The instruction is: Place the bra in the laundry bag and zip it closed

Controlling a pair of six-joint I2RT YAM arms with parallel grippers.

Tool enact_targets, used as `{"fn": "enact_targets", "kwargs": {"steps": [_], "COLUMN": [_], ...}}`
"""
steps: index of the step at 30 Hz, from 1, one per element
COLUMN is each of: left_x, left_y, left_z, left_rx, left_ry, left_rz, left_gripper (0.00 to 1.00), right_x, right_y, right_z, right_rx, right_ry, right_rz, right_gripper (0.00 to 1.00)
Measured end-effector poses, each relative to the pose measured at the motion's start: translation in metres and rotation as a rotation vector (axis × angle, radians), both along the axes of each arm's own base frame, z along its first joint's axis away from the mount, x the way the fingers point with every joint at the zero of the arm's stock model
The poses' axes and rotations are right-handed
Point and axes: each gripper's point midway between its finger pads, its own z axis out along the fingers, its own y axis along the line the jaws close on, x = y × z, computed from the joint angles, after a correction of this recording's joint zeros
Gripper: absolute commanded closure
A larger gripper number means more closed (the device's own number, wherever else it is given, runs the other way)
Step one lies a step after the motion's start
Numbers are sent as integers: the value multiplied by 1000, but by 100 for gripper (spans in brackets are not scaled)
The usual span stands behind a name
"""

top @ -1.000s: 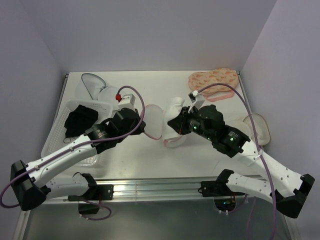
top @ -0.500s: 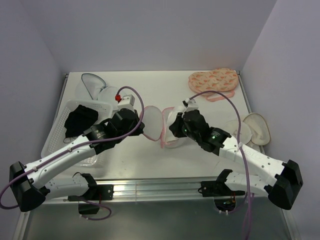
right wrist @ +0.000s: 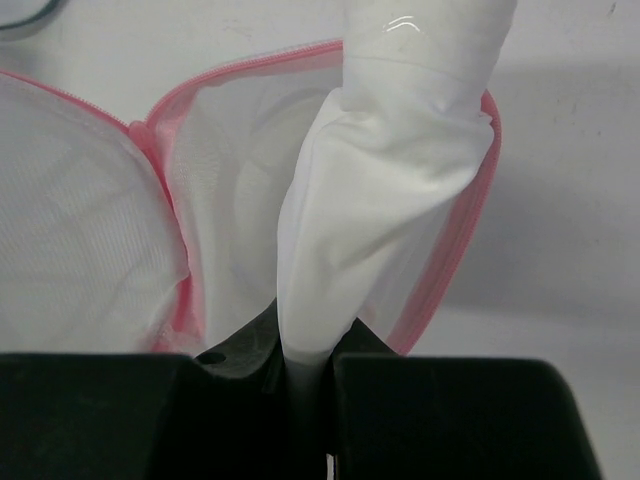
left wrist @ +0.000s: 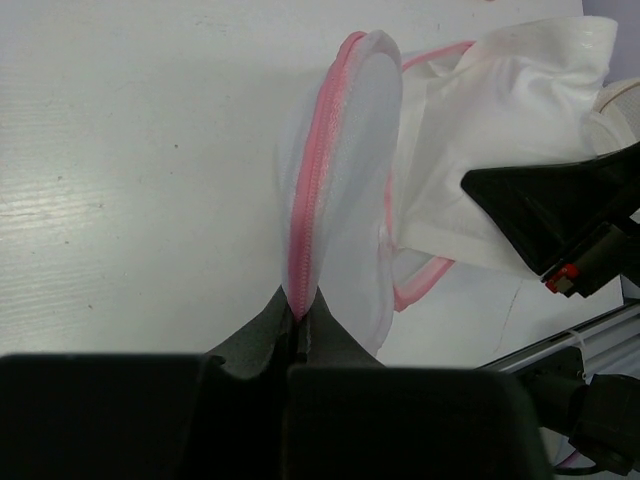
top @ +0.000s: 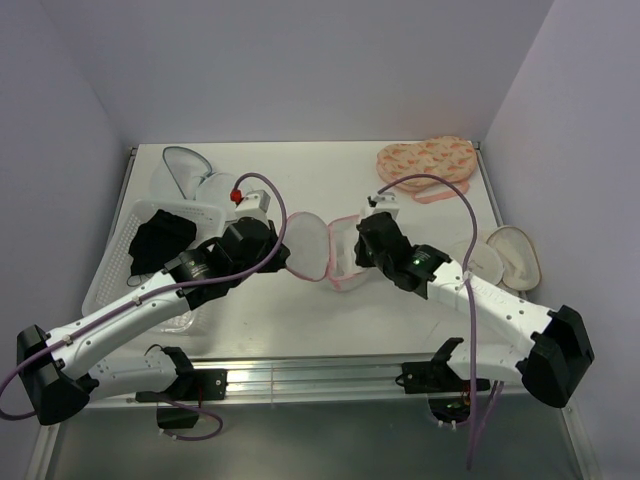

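Note:
The laundry bag (top: pixel 306 246), white mesh with pink zipper trim, lies open at the table's middle. My left gripper (left wrist: pixel 297 312) is shut on the pink zipper edge of its raised lid (left wrist: pixel 345 180). My right gripper (right wrist: pixel 305 350) is shut on a smooth white garment (right wrist: pixel 390 170), which hangs over the bag's open lower half (right wrist: pixel 230 200). In the top view, the right gripper (top: pixel 360 246) is just right of the bag and the left gripper (top: pixel 283 256) just left of it. The bra (top: pixel 160 240), a black bundle, lies apart in the white basket (top: pixel 205 208) at the left.
An orange patterned pouch (top: pixel 425 160) lies at the back right. Behind the basket sits a white mesh pouch with grey trim (top: pixel 185 168). A round cream piece (top: pixel 512 256) rests at the right edge. Walls close the back and both sides.
My right arm has come down, bringing the white garment over the bag's open half. The left gripper keeps hold of the lid and has barely moved.

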Motion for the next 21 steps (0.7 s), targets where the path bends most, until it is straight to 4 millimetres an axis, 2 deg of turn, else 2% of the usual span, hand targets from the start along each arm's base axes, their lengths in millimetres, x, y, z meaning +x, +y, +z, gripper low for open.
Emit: {"fn": "enact_targets", "kwargs": {"steps": [5, 9, 15, 18, 19, 21], "left_x": [-1, -1, 0, -1, -1, -2], "left_y": [-1, -3, -5, -5, -4, -3], "left_z": [0, 4, 13, 13, 13, 11], "left_rx": [-2, -12, -23, -19, -17, -10], "left_ry": [3, 0, -13, -12, -10, -6], "left_rz": [-6, -14, -23, -24, -23, -22], "left_gripper": [100, 100, 100, 100, 100, 100], "right_x": [-2, -1, 5, 13, 15, 17], "right_y": [15, 31, 30, 32, 33, 36], "right_z": [-15, -37, -65, -71, -72, -73], "right_rx": [-71, -141, -229, -260, -264, -262], "right_ry": [35, 76, 125, 132, 132, 135], "right_rz": [32, 55, 13, -9, -15, -18], "right_gripper": [100, 100, 100, 85, 74, 64]}}
